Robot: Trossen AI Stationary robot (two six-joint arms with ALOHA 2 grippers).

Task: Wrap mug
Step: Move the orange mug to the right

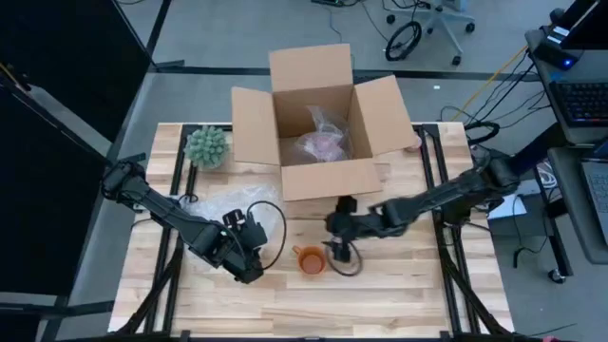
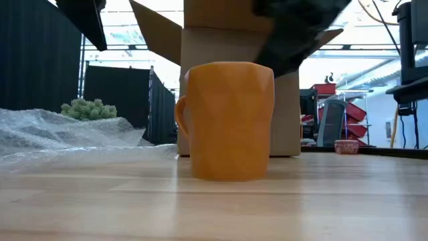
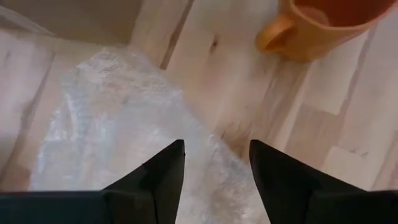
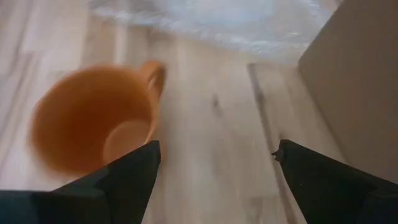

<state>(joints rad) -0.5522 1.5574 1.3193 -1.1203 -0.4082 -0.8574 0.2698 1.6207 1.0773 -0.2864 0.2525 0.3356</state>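
The faceted orange ceramic mug (image 1: 310, 258) is standing upright on the pale wooden table (image 1: 399, 294), mouth up, handle pointing toward the crinkled clear bubble wrap sheet (image 1: 228, 204). The right gripper (image 1: 334, 249) is hovering just beside it, fingers spread and empty. The left gripper (image 1: 255, 249), also parted and empty, is sitting over the wrap's edge, 1 short reach from the mug.

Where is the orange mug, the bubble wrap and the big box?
orange mug (image 2: 231, 120): low view, on the middle of its side wall.
bubble wrap (image 3: 118, 118): left wrist view, on the middle of the sheet.
cardboard box (image 1: 328, 179): high view, on its front wall.
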